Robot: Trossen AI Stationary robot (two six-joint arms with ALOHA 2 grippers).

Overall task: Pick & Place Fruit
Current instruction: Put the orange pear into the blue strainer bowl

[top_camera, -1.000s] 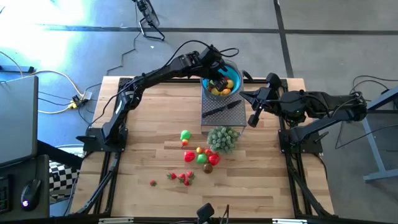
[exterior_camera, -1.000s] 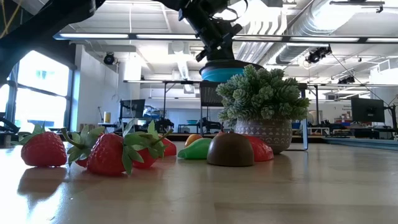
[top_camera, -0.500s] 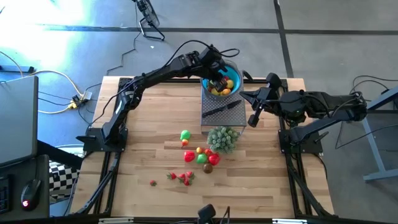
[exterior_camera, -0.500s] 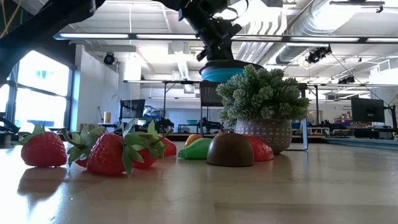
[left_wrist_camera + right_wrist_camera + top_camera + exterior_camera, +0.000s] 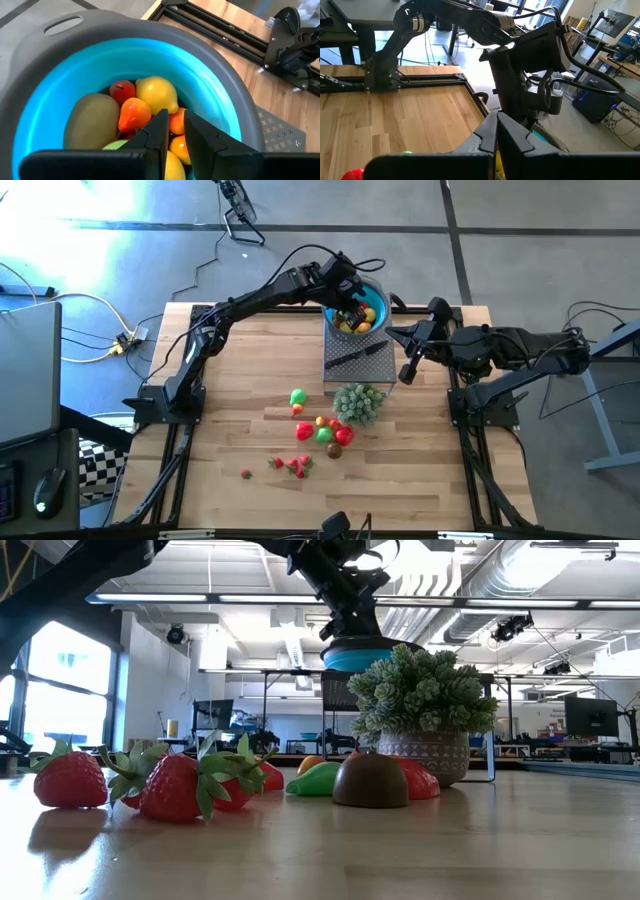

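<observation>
1. High view: left hand (image 5: 350, 313) sits over the round blue plastic bowl with grey rim (image 5: 379, 290) at the far side of the wooden counter (image 5: 240, 380); right hand (image 5: 407, 372) waits beside the bowl's right, fingers shut, empty.
2. Left wrist view: left hand's fingers (image 5: 159, 131) are nearly together, only a thin gap, nothing visibly pinched; below them a pile of small toy fruit in the bowl (image 5: 150, 107): yellow lemon, orange pear, red apple, brownish-green kiwi.
3. Step judged: drop-off at the bowl, looks done; next is lift clear and fetch another piece.
4. Do it well: raise straight up before swinging, so fingers don't drag fruit out or nudge the bowl rim.
5. Remaining loose toy fruit on the counter (image 5: 322, 430): green, red, yellow, brown cluster near the pale green bushy plant in a pot (image 5: 359, 401); red strawberries (image 5: 293, 465) nearer the front edge.
6. Open wide before descending; pick an outer piece, avoid the plant and the black-handled knife (image 5: 357, 355) on the grey mat.
</observation>
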